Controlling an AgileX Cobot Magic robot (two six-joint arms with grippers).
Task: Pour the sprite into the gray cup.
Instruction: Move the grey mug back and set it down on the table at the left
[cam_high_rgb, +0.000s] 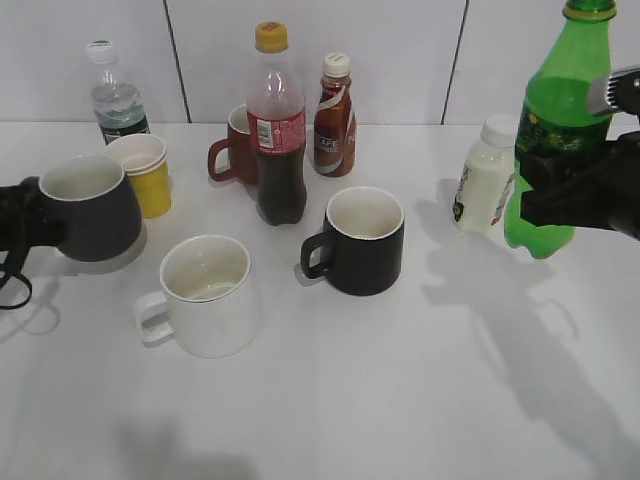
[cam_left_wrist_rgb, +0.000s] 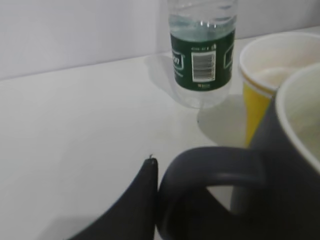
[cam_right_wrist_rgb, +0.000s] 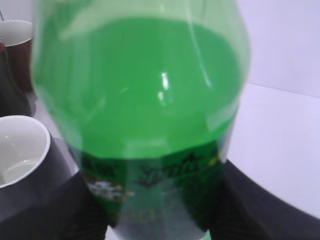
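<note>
Right gripper (cam_high_rgb: 560, 195) clamps the translucent green plastic sprite bottle (cam_high_rgb: 560, 110) at the table's right edge — left gripper (cam_high_rgb: 25, 230) grips the glossy, rounded charcoal-gray cup (cam_high_rgb: 90, 205) by its loop handle at the left edge.

— How's the light on your end?

— Bright and even. On my exterior view the shadows fall forward and right across the white table (cam_high_rgb: 420, 400), soft-edged, so the light sits above and behind. A dark patch shows at the bottom left edge.

— Any blur?

— My right wrist view is badly soft: the sprite (cam_right_wrist_rgb: 145, 100) fills it, out of focus, with small glare spots. My left wrist view blurs the gray cup (cam_left_wrist_rgb: 285, 170) up close; the water bottle (cam_left_wrist_rgb: 202, 55) behind reads sharper.
</note>
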